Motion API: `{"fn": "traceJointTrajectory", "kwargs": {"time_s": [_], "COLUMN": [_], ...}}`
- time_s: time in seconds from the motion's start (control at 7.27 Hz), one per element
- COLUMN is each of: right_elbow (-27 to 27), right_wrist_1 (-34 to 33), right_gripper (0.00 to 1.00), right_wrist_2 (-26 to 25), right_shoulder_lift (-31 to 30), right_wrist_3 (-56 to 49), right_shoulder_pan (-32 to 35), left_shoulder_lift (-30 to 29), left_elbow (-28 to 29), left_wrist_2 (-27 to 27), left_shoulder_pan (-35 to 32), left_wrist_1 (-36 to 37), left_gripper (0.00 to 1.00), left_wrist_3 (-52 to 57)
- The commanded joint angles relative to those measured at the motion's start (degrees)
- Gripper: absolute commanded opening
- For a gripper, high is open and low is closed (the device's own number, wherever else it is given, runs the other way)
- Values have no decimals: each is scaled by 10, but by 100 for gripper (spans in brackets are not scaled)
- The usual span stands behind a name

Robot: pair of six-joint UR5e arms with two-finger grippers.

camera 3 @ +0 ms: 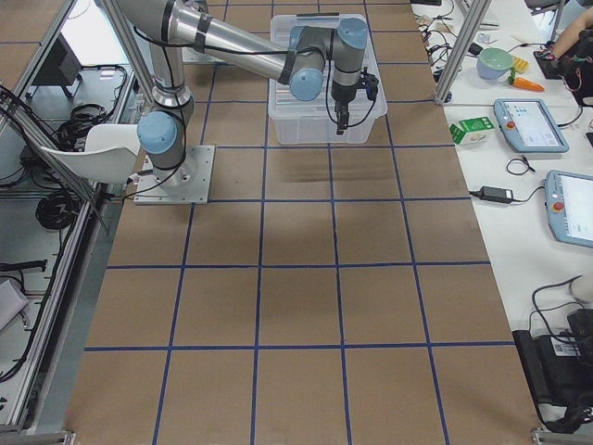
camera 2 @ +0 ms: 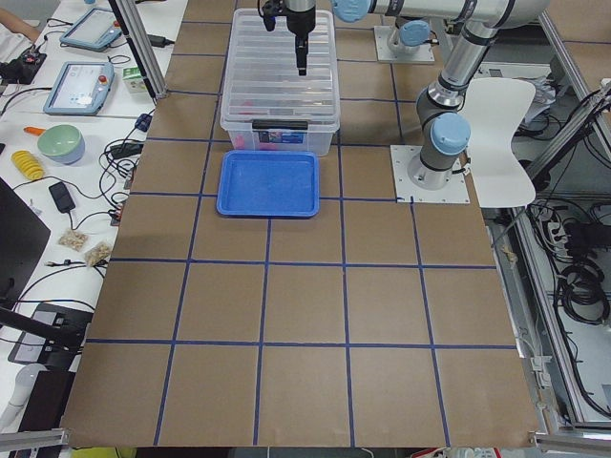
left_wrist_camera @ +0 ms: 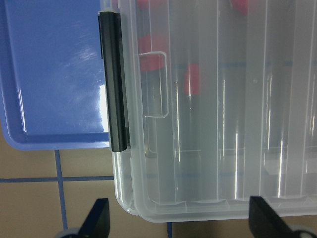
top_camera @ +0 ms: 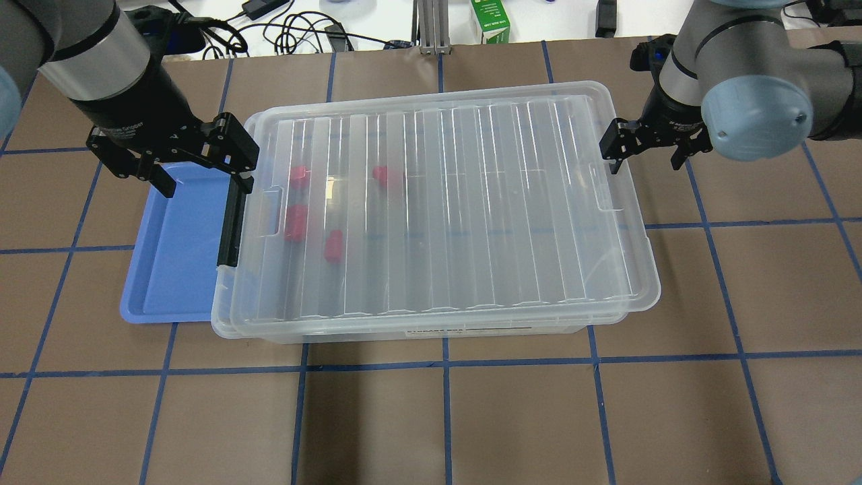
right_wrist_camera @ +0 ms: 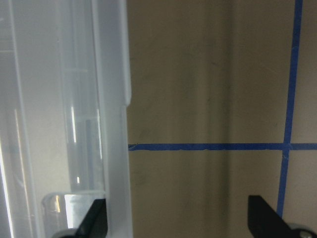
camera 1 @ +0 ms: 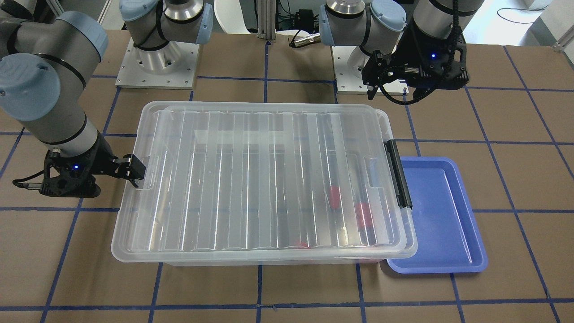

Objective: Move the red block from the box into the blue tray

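The box (top_camera: pixel 438 202) is a clear bin with its ribbed lid on and a black clip handle (top_camera: pixel 232 222) on its left short side. Several red pieces (top_camera: pixel 295 222) show blurred through the lid near that end; I cannot tell which is the red block. The blue tray (top_camera: pixel 175 249) lies empty against that side, partly under the box rim. My left gripper (top_camera: pixel 202 172) is open, hovering over the tray's far end and the box corner; its wrist view shows the handle (left_wrist_camera: pixel 113 79). My right gripper (top_camera: pixel 645 149) is open at the opposite short side, straddling the box rim (right_wrist_camera: pixel 111 124).
The brown table has a blue tape grid. Both arm bases (camera 1: pixel 157 63) stand on the near side of the box. A green carton (top_camera: pixel 489 20) and cables lie at the far edge. Side benches hold tablets and bowls (camera 2: pixel 62 143).
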Motion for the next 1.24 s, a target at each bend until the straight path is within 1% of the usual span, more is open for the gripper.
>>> {"fn": "traceJointTrajectory", "kwargs": {"time_s": [0.0,0.69,0.96,1.1], "right_elbow": [-1,-7,-6,-6], "right_wrist_1": [1,2,2,2], "right_gripper": [100,100,100,100], "right_wrist_2": [1,1,-1,1], "right_shoulder_lift": [-1,-2,-1,-5], "right_wrist_3": [-33,-88,-107,-119], "right_shoulder_pan": [-30,-85,-96,-120], "left_shoulder_lift": [0,1,1,1], "left_elbow": [0,0,0,0], "left_wrist_2": [0,0,1,1], "left_shoulder_pan": [0,0,0,0], "left_wrist_1": [0,1,0,0], "left_gripper": [100,100,100,100], "left_wrist_3": [1,0,1,1]}}
